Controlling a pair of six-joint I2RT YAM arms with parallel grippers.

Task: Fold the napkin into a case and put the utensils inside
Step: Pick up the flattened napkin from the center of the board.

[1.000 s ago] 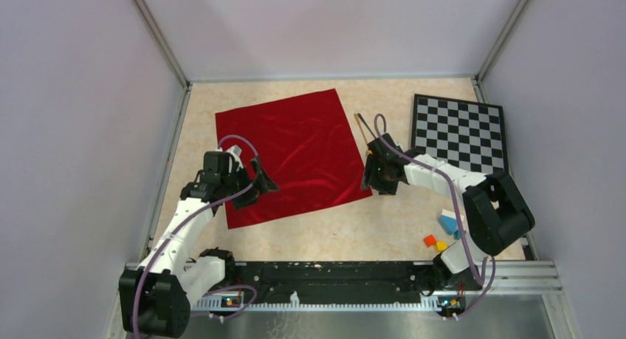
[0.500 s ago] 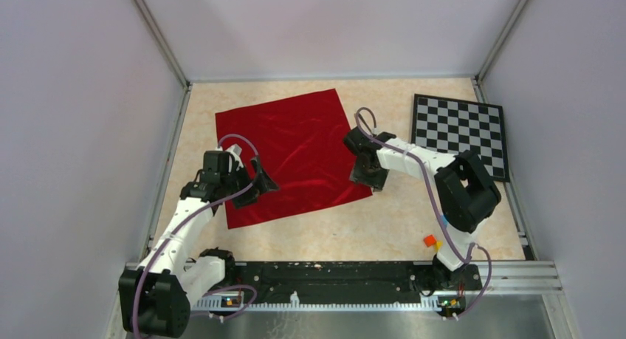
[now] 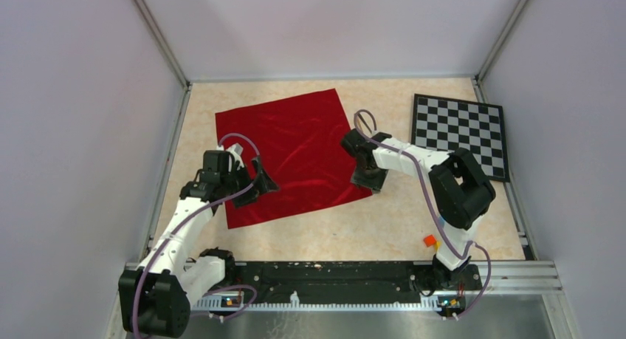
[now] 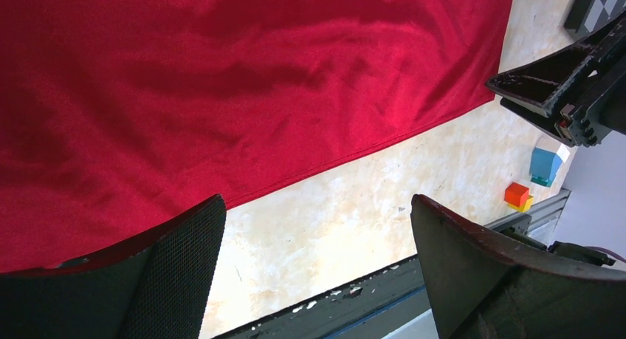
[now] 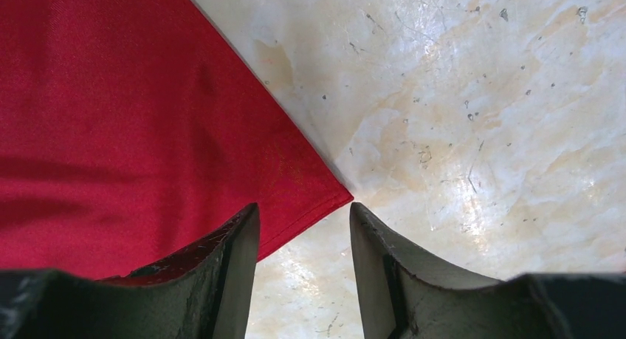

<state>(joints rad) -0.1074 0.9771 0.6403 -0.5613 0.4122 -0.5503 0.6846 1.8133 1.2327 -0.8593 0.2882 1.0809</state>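
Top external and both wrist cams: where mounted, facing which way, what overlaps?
Top external: above and behind the bases, looking down on the table; both arms, napkin, checkered board.
Left wrist: on the left arm, looking down across the napkin's near edge; left hand wide open at bottom.
Right wrist: on the right arm, looking down at the napkin's near right corner; right hand open at bottom.
Shared: napkin in all three; top and left wrist both show the right hand and coloured blocks.
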